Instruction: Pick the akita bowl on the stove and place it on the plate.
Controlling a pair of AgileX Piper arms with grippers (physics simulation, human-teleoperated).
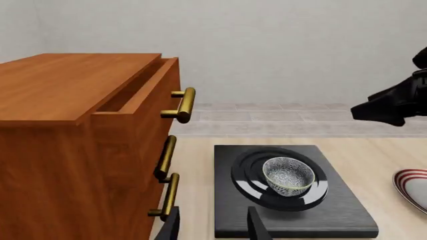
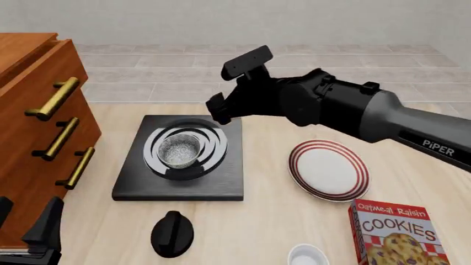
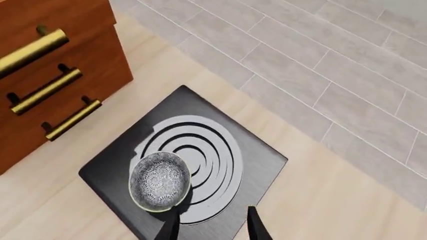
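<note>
- Two grippers are in view; the right gripper hangs above the far edge of the stove, carried on a dark arm that comes in from the right of the front view.
- Right gripper state: its two fingertips show apart in the right wrist view, with nothing between them; it is released and clear of the bowl.
- Left gripper sits low at the near left corner of the table, just beside the wooden dresser. Its fingertips show apart in the left wrist view, holding nothing.
- Bowl: upright on the stove, resting on the burner rings, speckled inside, light outside. It is off-centre on the rings in the right wrist view.
- Stove: flat black slab on the light wooden table, just to the right of the dresser.
- Plate: white with red rim stripes, on the table to the right of the stove, apart from it, nothing on it.
- Dresser: three brass handles face the stove; the top drawer stands slightly open in the left wrist view.
- Other items: a black knob lies near the stove's front edge; a small white bowl and a cookie box sit at the near right.
</note>
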